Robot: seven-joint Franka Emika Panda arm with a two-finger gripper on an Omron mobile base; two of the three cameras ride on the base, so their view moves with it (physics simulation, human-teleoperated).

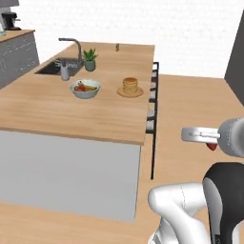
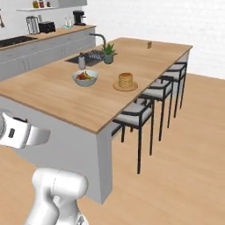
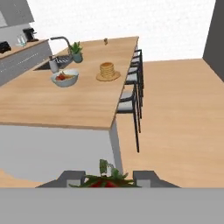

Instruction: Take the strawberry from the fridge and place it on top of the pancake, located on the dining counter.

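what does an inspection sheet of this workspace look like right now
surface: island with light wood top, sink partway along the left side
job's things: pancake stacked on a tan plate near the stool-side edge; strawberry red with green leaves, between the claw tips
clutter: grey fruit bowl, potted plant, soap dispenser by the sink, small item at the far end
grippers: claw shut on the strawberry, short of the island
cables: nothing seen
surroundings: stools along one side, wood floor, back counter with coffee maker
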